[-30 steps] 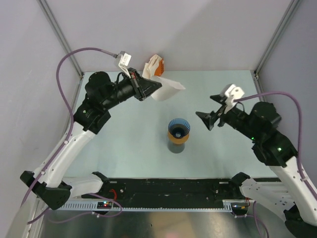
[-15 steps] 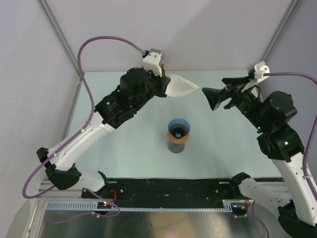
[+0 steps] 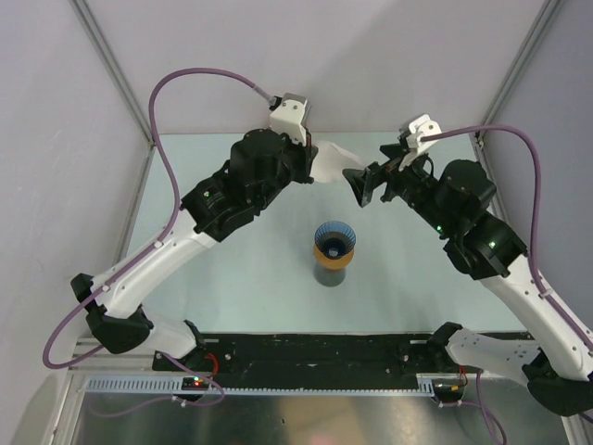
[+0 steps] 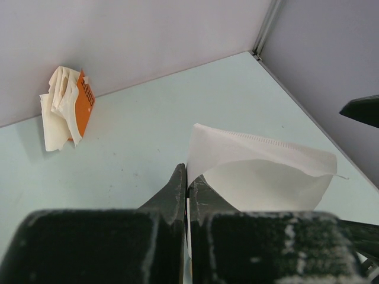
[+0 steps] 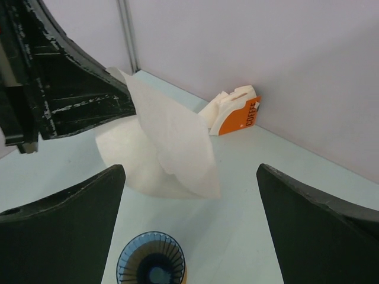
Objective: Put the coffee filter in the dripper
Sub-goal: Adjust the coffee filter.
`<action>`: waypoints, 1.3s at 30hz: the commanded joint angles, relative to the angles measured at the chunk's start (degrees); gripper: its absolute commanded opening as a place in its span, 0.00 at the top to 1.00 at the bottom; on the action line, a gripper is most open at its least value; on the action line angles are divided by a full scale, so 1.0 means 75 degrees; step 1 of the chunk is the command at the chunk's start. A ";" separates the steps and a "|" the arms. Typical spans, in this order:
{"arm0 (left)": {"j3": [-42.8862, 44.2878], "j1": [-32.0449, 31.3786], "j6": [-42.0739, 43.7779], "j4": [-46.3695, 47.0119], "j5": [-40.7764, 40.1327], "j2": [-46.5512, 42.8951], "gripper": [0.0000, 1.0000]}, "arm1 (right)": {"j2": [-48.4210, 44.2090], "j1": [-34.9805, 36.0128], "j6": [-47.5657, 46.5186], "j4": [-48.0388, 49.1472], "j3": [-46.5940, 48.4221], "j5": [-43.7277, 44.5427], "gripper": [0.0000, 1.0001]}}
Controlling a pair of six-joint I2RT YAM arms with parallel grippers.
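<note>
My left gripper (image 3: 312,163) is shut on the edge of a white paper coffee filter (image 3: 332,162), held in the air above the back of the table; the wrist view shows its closed fingertips (image 4: 188,176) pinching the filter (image 4: 260,171). My right gripper (image 3: 356,186) is open and empty, its jaws wide apart just right of the filter (image 5: 172,148), not touching it. The blue ribbed dripper (image 3: 334,237) sits mouth up on an orange ring on a dark grey cup (image 3: 328,272) at the table's middle. It also shows below in the right wrist view (image 5: 151,260).
An orange pack of folded white filters (image 4: 71,106) leans against the back wall; it also shows in the right wrist view (image 5: 234,112). Grey walls enclose the pale green table (image 3: 232,269) at the back and sides. A black rail runs along the near edge (image 3: 315,352).
My right gripper has swung left and higher, coming close beside the filter with jaws still open. My left gripper keeps the filter, drawn slightly back.
</note>
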 commanded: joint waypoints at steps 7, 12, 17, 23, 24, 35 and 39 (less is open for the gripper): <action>0.0265 -0.0091 -0.0208 0.0211 0.0013 -0.0163 1.00 | 0.0435 0.0357 -0.0155 0.1345 -0.0105 0.1129 0.08; 0.0220 -0.0086 -0.0331 0.0249 0.0024 -0.0203 1.00 | 0.0602 0.0411 0.0140 0.1342 -0.0106 0.1542 0.17; 0.0211 -0.0089 -0.0455 0.0287 0.0088 -0.0216 1.00 | 0.0689 0.0410 0.0704 0.1272 -0.0136 0.1831 0.19; 0.0114 -0.0086 -0.0564 0.0353 0.0171 -0.0280 1.00 | 0.0760 0.0416 0.1426 0.1058 -0.0167 0.1755 0.17; 0.0094 -0.0092 -0.0574 0.0360 0.0198 -0.0286 1.00 | 0.0766 0.0410 0.1470 0.1051 -0.0174 0.1704 0.17; -0.0021 -0.0086 -0.0630 0.0397 0.0487 -0.0350 1.00 | 0.0922 0.0426 0.1665 0.1118 -0.0204 0.1517 0.32; -0.0095 -0.0087 -0.0641 0.0405 0.0518 -0.0382 1.00 | 0.0945 0.0463 0.1683 0.1180 -0.0196 0.1570 0.43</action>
